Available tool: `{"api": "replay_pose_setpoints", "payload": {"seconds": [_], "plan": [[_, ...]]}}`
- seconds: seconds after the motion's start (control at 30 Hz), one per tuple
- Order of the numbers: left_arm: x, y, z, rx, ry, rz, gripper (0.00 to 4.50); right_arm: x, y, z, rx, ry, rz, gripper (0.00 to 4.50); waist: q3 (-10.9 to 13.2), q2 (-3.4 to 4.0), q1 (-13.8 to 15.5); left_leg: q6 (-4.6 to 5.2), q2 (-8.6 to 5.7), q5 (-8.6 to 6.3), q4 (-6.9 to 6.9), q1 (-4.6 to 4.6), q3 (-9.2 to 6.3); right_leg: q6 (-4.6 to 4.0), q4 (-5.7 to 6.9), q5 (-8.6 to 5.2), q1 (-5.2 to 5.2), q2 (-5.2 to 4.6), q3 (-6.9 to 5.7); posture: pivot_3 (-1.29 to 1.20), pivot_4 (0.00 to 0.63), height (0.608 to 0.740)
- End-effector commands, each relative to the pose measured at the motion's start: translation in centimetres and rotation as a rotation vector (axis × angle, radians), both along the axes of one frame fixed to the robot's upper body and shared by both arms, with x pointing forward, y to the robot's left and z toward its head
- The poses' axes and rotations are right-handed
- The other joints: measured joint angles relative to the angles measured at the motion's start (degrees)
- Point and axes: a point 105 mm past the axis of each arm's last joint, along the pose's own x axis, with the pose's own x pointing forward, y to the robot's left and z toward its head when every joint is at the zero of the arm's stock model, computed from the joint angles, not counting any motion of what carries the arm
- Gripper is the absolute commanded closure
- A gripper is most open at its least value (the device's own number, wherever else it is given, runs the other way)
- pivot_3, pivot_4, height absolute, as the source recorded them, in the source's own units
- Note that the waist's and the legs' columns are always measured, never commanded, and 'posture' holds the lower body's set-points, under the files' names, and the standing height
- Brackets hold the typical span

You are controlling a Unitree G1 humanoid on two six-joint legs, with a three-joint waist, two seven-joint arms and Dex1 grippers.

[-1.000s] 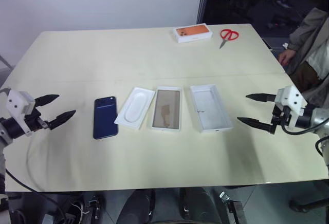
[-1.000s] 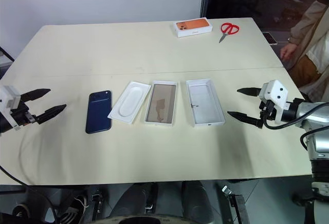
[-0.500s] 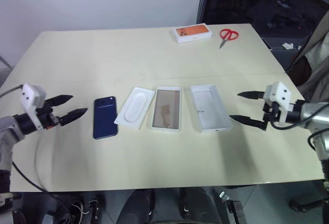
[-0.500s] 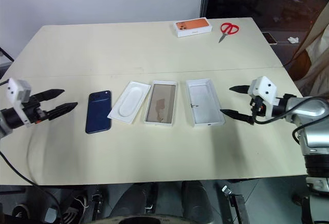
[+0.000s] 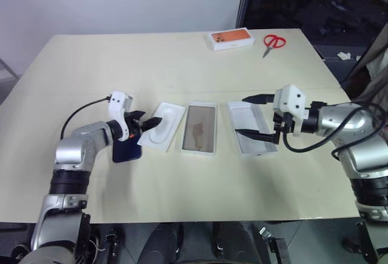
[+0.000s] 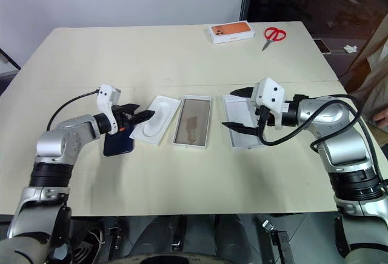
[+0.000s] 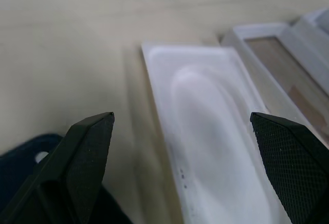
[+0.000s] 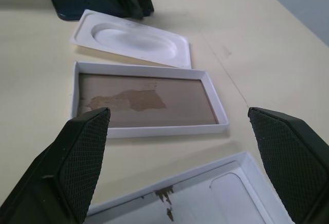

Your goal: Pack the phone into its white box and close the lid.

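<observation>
On the pale cream table, four things are lying in a row: the slim dark navy-blue phone, a thin white insert with an oval recess at its 3 o'clock, then the shallow white box with a beige-brown floor, then the deeper white lid lying with its plain inside facing up. The left gripper is hovering with its two black fingers spread wide and nothing between them, over the phone's far end and the insert's near edge; whether it is touching either cannot be told. The right gripper is hanging well above the lid, its jaws likewise parted wide and empty, pointing toward 9 o'clock. The phone is sitting flat on the table outside the box, partly hidden under the left gripper. Far off at 12 o'clock an orange-topped white box is resting, with red-handled scissors just beside it at its 3 o'clock
</observation>
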Motion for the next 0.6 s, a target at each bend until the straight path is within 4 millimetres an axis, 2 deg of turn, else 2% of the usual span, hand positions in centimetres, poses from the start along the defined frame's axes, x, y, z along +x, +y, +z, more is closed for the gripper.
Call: {"api": "replay_pose_setpoints", "payload": {"seconds": [0.03, 0.17, 0.27, 0.5, 0.6], "plan": [[0.6, -0.3, -0.3, 0.014, 0.024, 0.019, 0.05, -0.7, 0.5, 0.8, 0.003, -0.032, 0.018, 0.01, 0.0, -0.01, 0.2, 0.04, 0.0, -0.03, 0.0, 0.01, 0.0, 0.0, 0.02, 0.0, 0.0, 0.0, 0.0, 0.0, 0.15, 0.74], [0.6, -1.8, 0.0, -0.067, 0.077, -0.021, 0.05, -0.4, 0.2, 0.5, 0.009, -0.03, -0.006, 0.01, 0.0, -0.02, 0.2, 0.23, 0.0, -0.14, 0.02, 0.01, 0.0, 0.0, 0.03, 0.0, 0.01, 0.0, 0.0, 0.0, 0.15, 0.74], [-0.2, -2.7, -0.7, -0.029, 0.127, -0.082, 0.05, -0.5, 0.4, 0.4, 0.013, -0.026, 0.0, 0.01, 0.0, -0.02, 0.1, 0.2, 0.0, -0.12, 0.01, 0.01, 0.0, 0.0, 0.03, 0.0, 0.01, 0.0, 0.0, 0.0, 0.15, 0.74], [-1.2, -2.8, -1.4, -0.052, 0.249, -0.103, 0.05, -0.4, 0.4, 0.4, 0.018, -0.035, -0.007, 0.01, 0.0, -0.01, 0.2, 0.22, -0.01, -0.13, 0.02, 0.02, 0.0, 0.0, 0.02, 0.0, 0.03, -0.01, 0.0, 0.0, 0.15, 0.74], [-1.6, -3.1, -1.3, -0.109, 0.266, -0.12, 0.89, -0.5, 0.5, 0.5, 0.024, -0.037, -0.002, 0.0, 0.0, -0.01, 0.2, 0.1, -0.01, -0.06, 0.02, 0.03, 0.0, 0.0, 0.02, 0.0, 0.03, -0.01, 0.0, 0.0, 0.15, 0.74]]}}
